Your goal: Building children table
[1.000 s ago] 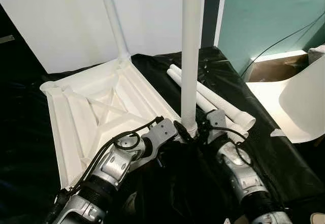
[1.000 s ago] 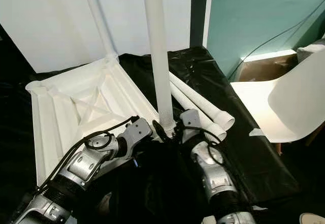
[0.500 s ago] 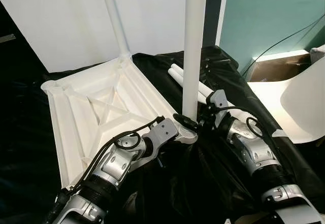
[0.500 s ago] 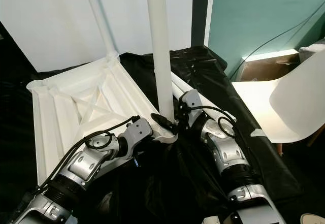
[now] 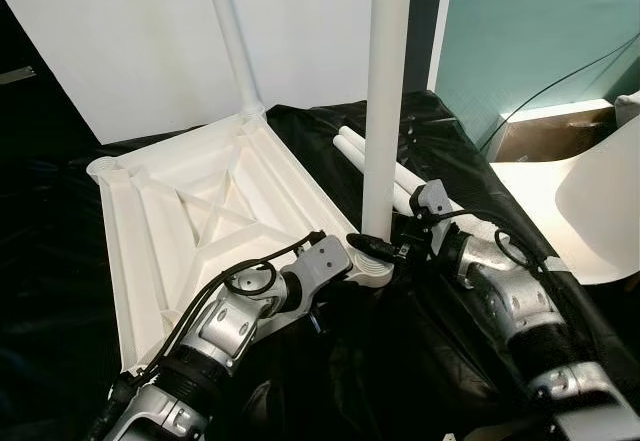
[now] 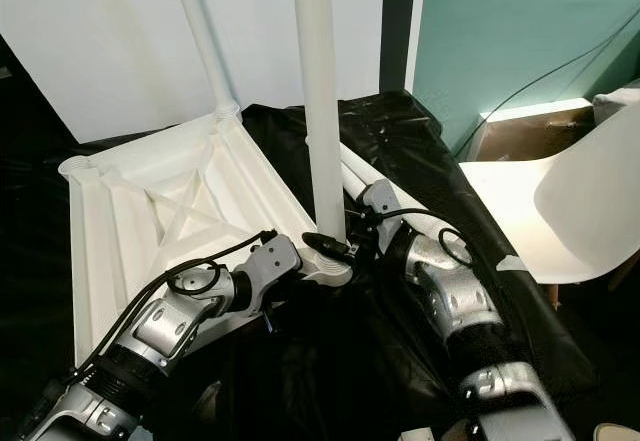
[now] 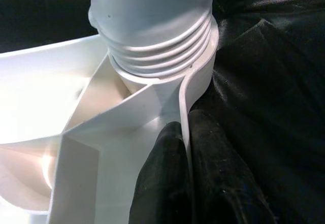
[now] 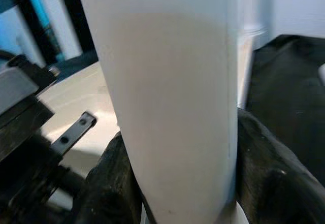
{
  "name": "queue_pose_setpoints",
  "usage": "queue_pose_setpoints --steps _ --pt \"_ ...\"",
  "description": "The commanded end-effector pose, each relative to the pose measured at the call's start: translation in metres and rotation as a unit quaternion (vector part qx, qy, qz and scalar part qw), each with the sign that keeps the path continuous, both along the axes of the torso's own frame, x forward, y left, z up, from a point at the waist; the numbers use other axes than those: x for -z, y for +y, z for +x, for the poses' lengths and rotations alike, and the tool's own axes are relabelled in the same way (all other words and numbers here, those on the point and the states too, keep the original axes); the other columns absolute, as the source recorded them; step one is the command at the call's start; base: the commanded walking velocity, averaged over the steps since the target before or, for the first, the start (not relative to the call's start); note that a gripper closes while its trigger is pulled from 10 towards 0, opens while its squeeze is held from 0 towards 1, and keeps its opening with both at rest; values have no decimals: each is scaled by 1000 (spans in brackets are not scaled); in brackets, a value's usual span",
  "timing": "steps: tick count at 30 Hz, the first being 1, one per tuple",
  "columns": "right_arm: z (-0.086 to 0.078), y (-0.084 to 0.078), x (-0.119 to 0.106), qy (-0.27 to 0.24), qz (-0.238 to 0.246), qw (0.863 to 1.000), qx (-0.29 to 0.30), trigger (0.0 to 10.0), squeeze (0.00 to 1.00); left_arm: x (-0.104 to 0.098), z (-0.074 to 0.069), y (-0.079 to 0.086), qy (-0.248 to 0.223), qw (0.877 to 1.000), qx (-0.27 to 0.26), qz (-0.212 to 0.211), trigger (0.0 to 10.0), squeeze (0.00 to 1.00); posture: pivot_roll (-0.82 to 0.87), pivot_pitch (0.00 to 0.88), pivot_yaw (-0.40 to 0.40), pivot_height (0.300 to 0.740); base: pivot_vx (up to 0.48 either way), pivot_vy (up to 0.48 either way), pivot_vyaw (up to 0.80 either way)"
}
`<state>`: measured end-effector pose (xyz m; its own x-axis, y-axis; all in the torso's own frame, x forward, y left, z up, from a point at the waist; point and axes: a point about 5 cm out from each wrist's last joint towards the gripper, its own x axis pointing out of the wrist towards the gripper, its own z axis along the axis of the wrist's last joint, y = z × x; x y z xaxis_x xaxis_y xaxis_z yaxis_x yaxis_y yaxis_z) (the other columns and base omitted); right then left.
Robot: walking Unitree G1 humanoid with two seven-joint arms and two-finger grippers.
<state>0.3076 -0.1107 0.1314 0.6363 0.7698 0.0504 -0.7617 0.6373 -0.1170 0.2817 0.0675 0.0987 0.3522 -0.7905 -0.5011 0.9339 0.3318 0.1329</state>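
Both grippers at the near corner socket of the inverted white tabletop (image 5: 190, 211); upright leg seated there.

Tabletop lies underside up on black sheeting (image 5: 470, 361), ribbed bracing visible. Left gripper (image 7: 188, 148) is pinched closed on the tabletop's thin rim wall just beside the threaded socket (image 7: 157, 46). Right gripper (image 8: 180, 183) clasps the upright white leg (image 5: 385, 101) near its base, one finger on each side. A second leg (image 5: 235, 46) stands in the far corner. Spare legs (image 5: 405, 176) lie on the sheeting behind the right gripper. White chair (image 6: 570, 211) at right.
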Motion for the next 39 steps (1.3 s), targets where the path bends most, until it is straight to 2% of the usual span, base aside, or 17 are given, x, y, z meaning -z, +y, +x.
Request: queue_pose_setpoints --steps 1,8,13,14,15,16,17,20,21,23,24,26,27,36,37,38,39 --pt "-4 2 9 -13 22 995 96 0 0 33 -17 2 76 997 17 27 10000 0 58 0 47 740 0 0 0" --pt "0 -5 5 -35 63 963 259 0 0 33 -18 3 79 996 16 27 10000 0 56 0 52 740 0 0 0" --pt "-2 -1 5 -37 56 957 281 0 0 33 -18 2 78 996 18 27 10000 0 53 0 54 740 0 0 0" --pt "-2 4 8 -30 52 962 267 1098 0 33 -18 1 78 996 19 27 10000 0 51 0 54 740 0 0 0" --pt "-3 7 9 -27 49 964 260 4157 0 33 -17 0 77 996 19 27 10000 0 51 0 54 740 0 0 0" --pt "-3 7 9 -27 49 964 260 4157 0 33 -17 0 77 996 19 27 10000 0 51 0 54 740 0 0 0" --pt "-4 12 10 -25 46 969 243 10000 0 33 -17 0 77 996 20 27 10000 0 51 0 54 740 0 0 0" --pt "-4 15 11 -21 44 974 223 10000 0 33 -17 -1 77 996 20 26 10000 0 51 0 54 740 0 0 0" --pt "-3 14 11 -20 42 976 215 10000 1000 33 -17 -1 77 997 20 26 10000 0 51 0 54 740 0 0 0" --pt "0 9 10 -21 37 977 208 10000 1000 33 -17 0 77 997 19 25 10000 0 54 0 50 740 0 0 0" --pt "3 5 11 -15 30 980 195 10000 890 32 -16 0 77 997 18 25 10000 0 54 0 50 740 0 0 0" --pt "3 5 11 -15 30 980 195 10000 890 32 -16 0 77 997 18 25 10000 0 54 0 50 740 0 0 0" --pt "7 0 12 2 9 990 143 10000 0 32 -16 1 78 996 19 25 10000 0 51 0 52 740 0 0 0" --pt "6 -5 9 19 -52 998 -21 10000 0 32 -16 0 77 996 22 25 10000 0 51 0 52 740 0 0 0" --pt "7 -10 5 20 -81 994 -67 2588 0 32 -15 0 76 997 22 26 10000 0 51 0 52 740 0 0 0" --pt "7 -10 5 20 -81 994 -67 2588 0 32 -15 0 76 997 22 26 10000 0 51 0 52 740 0 0 0" --pt "7 -12 4 19 -95 992 -86 0 0 32 -15 0 75 997 22 26 10000 0 51 0 52 740 0 0 0"
